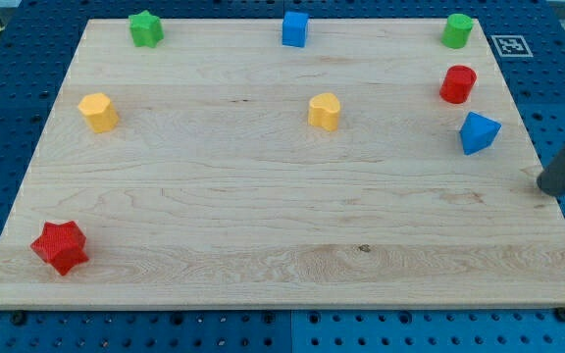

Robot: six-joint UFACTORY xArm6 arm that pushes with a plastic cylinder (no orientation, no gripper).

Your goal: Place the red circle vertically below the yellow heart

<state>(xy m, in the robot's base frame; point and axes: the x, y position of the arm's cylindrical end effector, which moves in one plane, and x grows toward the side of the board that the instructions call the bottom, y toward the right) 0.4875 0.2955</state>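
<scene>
The red circle [457, 84] stands near the board's right edge, toward the view's top. The yellow heart [325, 111] sits near the middle of the board, left of the red circle and slightly lower. My dark rod comes in from the view's right, and my tip [550, 186] rests at the board's right edge. The tip is below and to the right of the red circle and touches no block.
A blue triangular block [479, 131] lies between my tip and the red circle. A green cylinder [457, 30], a blue cube [294, 28] and a green star [146, 28] line the top edge. A yellow hexagon [97, 112] sits at left, a red star [60, 246] at bottom left.
</scene>
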